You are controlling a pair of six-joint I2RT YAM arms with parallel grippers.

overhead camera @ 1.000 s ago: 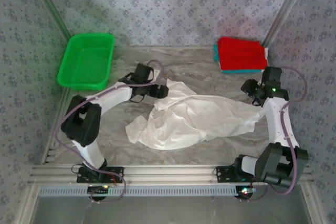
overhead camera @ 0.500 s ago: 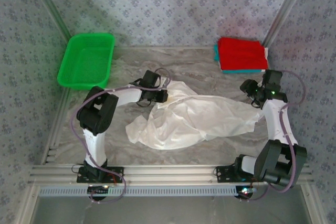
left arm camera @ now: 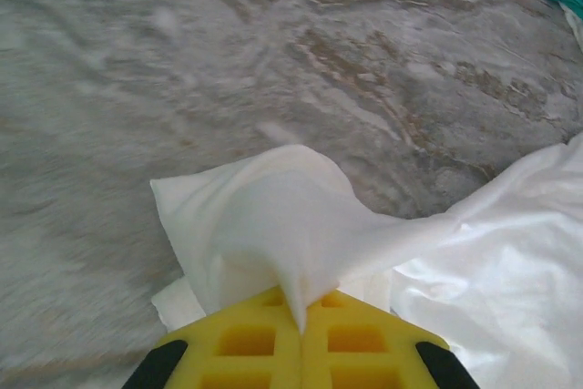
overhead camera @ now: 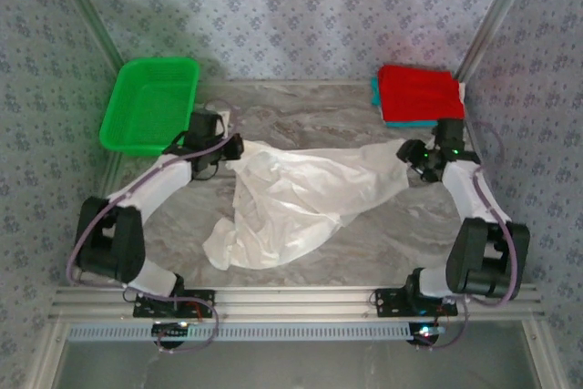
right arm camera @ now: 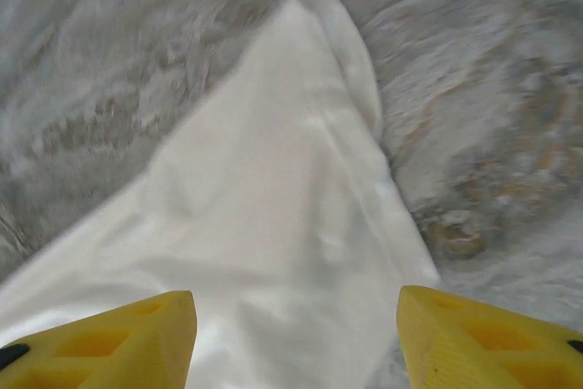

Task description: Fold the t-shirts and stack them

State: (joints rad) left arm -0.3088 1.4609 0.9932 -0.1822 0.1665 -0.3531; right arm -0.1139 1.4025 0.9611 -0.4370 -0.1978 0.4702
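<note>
A crumpled white t-shirt (overhead camera: 301, 193) lies across the middle of the marble table; no red print shows on it. My left gripper (overhead camera: 231, 146) is at its back left corner, yellow fingers shut on a pinched fold of the white cloth (left arm camera: 264, 216), gripper (left arm camera: 301, 302). My right gripper (overhead camera: 406, 154) hovers open over the shirt's pointed right end (right arm camera: 291, 170), one finger on each side, gripper (right arm camera: 293, 302). A folded red shirt (overhead camera: 417, 90) rests on a folded teal shirt (overhead camera: 419, 122) at the back right.
A green plastic basket (overhead camera: 150, 105) sits at the back left corner. Bare marble table (overhead camera: 301, 116) runs behind the shirt, and more lies in front of it on the right. Patterned walls close in the back and sides.
My left gripper has swung back and to the left, dragging the white shirt with it and stretching it out. My right gripper has shifted left and down, over the shirt's right end.
</note>
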